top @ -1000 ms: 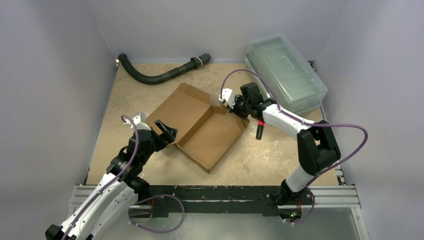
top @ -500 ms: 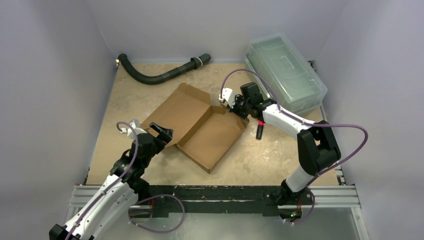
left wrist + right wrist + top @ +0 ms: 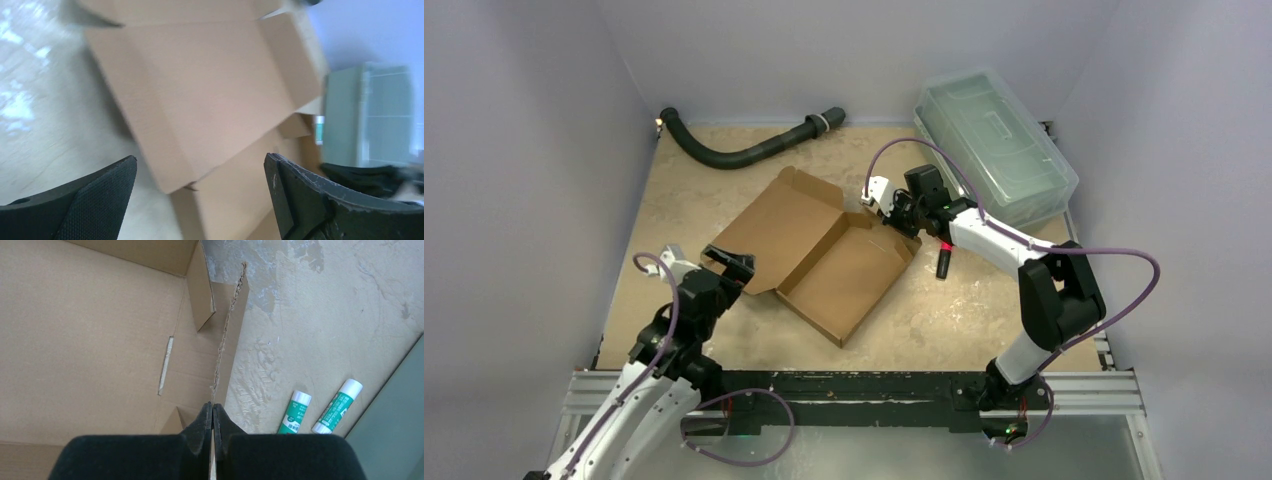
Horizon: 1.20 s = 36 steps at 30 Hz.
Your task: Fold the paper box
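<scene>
The paper box [image 3: 824,250] lies in the middle of the table: brown cardboard, its lid flat toward the far left and its shallow tray toward the near right. My right gripper [image 3: 891,212] is at the tray's far corner. In the right wrist view it [image 3: 213,407] is shut on the upright edge of the tray's side wall [image 3: 227,335]. My left gripper [image 3: 729,262] hovers just off the box's left corner, open and holding nothing. The left wrist view shows its gripper [image 3: 200,159] spread wide, with the blurred lid [image 3: 200,85] beyond it.
A black hose [image 3: 744,150] lies along the back edge. A clear greenish plastic bin [image 3: 994,145] stands at the back right. Two green-and-white glue sticks [image 3: 295,412] [image 3: 337,406] lie on the table between box and bin. Grey walls enclose three sides.
My left arm has moved left, toward the box's left corner, with its jaws open wide. The right arm and box have not moved.
</scene>
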Motion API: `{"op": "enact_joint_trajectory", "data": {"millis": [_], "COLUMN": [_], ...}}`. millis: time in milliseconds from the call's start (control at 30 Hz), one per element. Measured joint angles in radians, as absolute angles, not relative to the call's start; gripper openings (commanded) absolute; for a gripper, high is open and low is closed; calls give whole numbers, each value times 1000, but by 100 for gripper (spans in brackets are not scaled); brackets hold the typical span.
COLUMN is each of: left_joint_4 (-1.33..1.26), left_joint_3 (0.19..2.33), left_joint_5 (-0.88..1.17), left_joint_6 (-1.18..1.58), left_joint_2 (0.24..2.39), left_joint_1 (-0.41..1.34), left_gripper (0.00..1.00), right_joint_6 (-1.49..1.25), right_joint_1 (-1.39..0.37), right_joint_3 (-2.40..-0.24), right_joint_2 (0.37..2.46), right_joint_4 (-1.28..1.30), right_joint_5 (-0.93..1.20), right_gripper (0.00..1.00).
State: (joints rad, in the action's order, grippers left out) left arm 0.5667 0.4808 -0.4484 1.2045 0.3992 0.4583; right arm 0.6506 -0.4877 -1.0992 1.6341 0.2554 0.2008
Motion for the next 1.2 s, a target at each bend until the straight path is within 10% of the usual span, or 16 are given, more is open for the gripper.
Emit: {"op": "enact_joint_trajectory", "data": {"millis": [400, 733, 933, 1200], "left_joint_4": [405, 154, 61, 39], "left_joint_3": [303, 236, 222, 225], "left_joint_5": [-426, -200, -125, -104], "left_joint_6": [1293, 1286, 1289, 1262], "left_joint_2": [586, 744, 767, 779], "left_joint_1": [412, 146, 101, 94], "left_gripper": [88, 56, 2, 0], "right_joint_6": [649, 649, 648, 647], "right_joint_1": [-486, -486, -486, -485], "right_joint_3": [-1099, -1099, -1099, -1099], "right_joint_2": [1634, 1634, 1634, 1633], "right_joint_4": [255, 256, 256, 259], "right_joint_5": [201, 203, 205, 211], "right_gripper": [0, 0, 0, 0]}}
